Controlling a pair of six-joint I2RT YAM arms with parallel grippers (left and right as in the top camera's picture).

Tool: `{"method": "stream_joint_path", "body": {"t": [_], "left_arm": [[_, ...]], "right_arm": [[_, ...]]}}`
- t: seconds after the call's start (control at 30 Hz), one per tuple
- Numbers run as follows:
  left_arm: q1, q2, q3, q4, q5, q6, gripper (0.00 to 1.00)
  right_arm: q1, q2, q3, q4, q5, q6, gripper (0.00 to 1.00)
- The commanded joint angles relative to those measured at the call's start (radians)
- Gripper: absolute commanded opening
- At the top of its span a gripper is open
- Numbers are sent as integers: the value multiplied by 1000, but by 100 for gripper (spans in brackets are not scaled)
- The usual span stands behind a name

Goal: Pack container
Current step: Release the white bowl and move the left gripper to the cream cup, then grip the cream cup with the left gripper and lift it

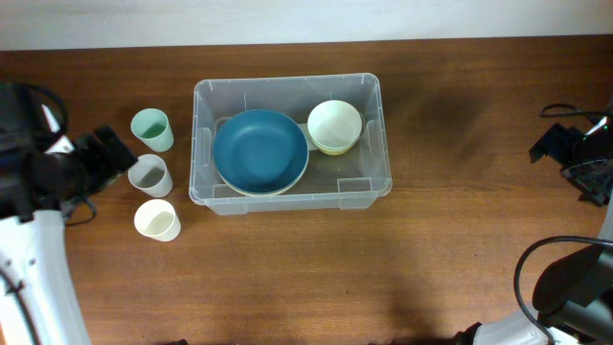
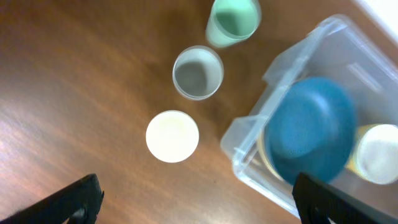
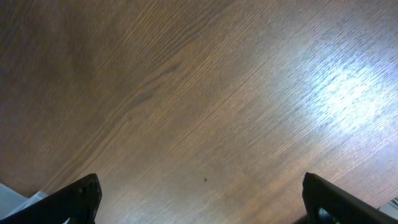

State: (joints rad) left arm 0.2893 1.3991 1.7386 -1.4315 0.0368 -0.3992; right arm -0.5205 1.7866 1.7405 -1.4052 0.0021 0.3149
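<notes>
Desk (image 1: 431, 268) of brown wood bears the container (image 1: 287, 82) midway along its far edge. Inside lie a blue bowl (image 1: 260, 150) and, just beside it, a smaller pale yellow bowl (image 1: 334, 125). A green cup (image 1: 151, 127), grey cup (image 1: 149, 174) and cream cup (image 1: 156, 219) stand toward the left edge. Left gripper (image 2: 202, 205) and right gripper (image 3: 199, 202) both gape wide, holding nothing.

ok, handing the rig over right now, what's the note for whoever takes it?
Left gripper: open, empty, above the table by the cups.
Right gripper: open, empty, above the table at the far right.
Container: mid-table.
Done: blue bowl and yellow bowl are inside it.
Left: green cup, grey cup and white cup stand upright on the table left of the container, not yet packed.
</notes>
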Motion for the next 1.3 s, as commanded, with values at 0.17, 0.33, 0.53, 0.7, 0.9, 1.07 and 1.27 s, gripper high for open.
{"method": "stream_joint_path", "body": {"t": [0.17,0.33,0.53,0.7,0.9,1.07,1.27], "left_arm": [[8,80,-421,293,-7,-87,100],[11,163,-424,295,-10,-144,100],[92,218,-435,267,-42,-153,100],[131,219,-553,342,-44,-123,100],[130,219,-646,422,-33,-122,100],[130,219,-656,433,-33,-100,100],[130,219,-731,528,18,-101,96]], "right_arm": [[-3,-10,-2,0,2,8,99],[-3,-10,-2,0,2,8,99],[-3,-10,-2,0,2,8,99],[-3,-10,-2,0,2,8,99],[-3,-10,-2,0,2,8,99],[-3,-10,-2,0,2,8,99],[-3,-10,-2,0,2,8,99]]}}
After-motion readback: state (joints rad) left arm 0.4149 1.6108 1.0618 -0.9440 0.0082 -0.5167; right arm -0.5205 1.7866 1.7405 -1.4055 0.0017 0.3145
